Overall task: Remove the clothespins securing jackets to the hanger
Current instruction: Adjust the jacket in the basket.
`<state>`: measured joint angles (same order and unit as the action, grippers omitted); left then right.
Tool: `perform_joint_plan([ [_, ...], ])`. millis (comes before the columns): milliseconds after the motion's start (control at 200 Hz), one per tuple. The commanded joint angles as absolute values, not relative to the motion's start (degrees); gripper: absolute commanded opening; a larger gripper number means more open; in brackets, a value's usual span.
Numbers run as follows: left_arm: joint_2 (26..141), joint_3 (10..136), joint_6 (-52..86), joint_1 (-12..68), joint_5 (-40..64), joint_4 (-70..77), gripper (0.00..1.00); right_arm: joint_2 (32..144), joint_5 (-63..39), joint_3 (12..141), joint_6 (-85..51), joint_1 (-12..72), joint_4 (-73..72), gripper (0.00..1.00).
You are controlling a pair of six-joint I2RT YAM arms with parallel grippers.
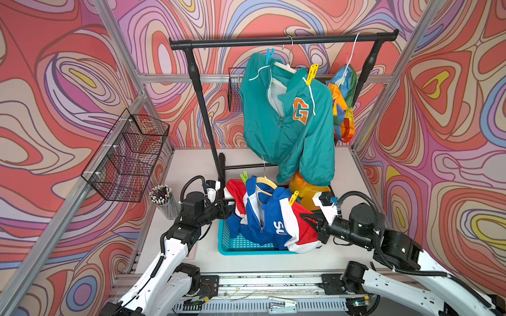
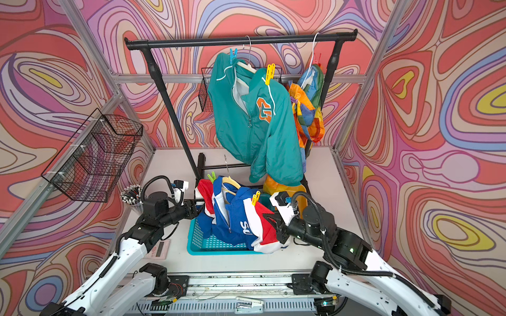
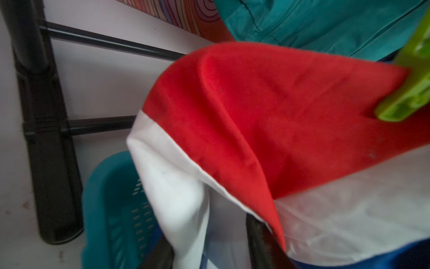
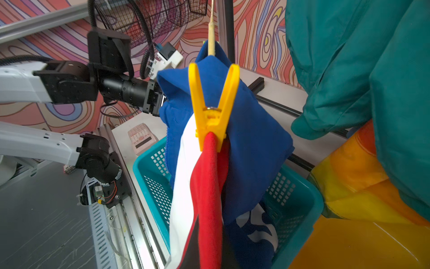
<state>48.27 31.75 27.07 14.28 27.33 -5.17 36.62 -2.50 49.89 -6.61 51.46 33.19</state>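
The blue, red and white jacket (image 1: 268, 219) hangs on a wooden hanger (image 1: 264, 183), off the rail, over a teal basket. A yellow clothespin (image 4: 213, 109) and a green clothespin (image 3: 409, 93) pinch its shoulders. My right gripper (image 4: 209, 256) is shut on its red sleeve. At the other sleeve my left gripper (image 3: 209, 251) has its jaws apart, with white cloth hanging between them. The teal jacket (image 1: 290, 117) stays on the rail (image 1: 282, 41), pinned by a blue clothespin (image 1: 269, 55) and a yellow one (image 1: 312, 73). Behind it hangs the rainbow jacket (image 1: 343, 106).
The teal basket (image 1: 241, 243) sits under the blue jacket. The rack's black post (image 1: 205, 115) and foot stand just behind my left gripper. Wire baskets (image 1: 128, 156) and a cup of pens (image 1: 164, 199) are at left. A pink calculator (image 4: 140, 137) lies near the basket.
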Motion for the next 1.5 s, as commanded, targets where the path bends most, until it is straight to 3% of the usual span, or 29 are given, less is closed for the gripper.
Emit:
perform_joint_plan([
  [0, 46.1, 36.0, 22.9, 14.5, 18.9, -11.9, 0.66, 36.9, 0.6, 47.9, -5.8, 51.6, 27.9, 0.0],
  [160, 44.2, 38.3, 21.7, 14.4, 13.3, -14.5, 0.76, 37.9, 1.6, 45.7, -5.5, 51.5, 23.7, 0.0],
  [426, 48.2, 44.0, 23.9, 14.4, 16.7, -12.0, 0.84, 40.0, 1.6, 45.1, -3.8, 51.5, 20.7, 0.0],
  [636, 55.6, 52.4, 29.5, 14.5, 20.8, -14.1, 0.84, 41.4, 5.8, 45.8, -0.9, 51.6, 22.3, 0.0],
  [986, 59.1, 56.1, 36.6, 14.5, 22.0, -18.8, 0.84, 47.8, 13.1, 49.8, 8.5, 53.7, 23.4, 0.0],
  [1497, 65.2, 60.2, 43.3, 14.3, 23.3, -22.5, 0.8, 52.7, 31.7, 50.7, 14.3, 67.4, 21.9, 0.0],
])
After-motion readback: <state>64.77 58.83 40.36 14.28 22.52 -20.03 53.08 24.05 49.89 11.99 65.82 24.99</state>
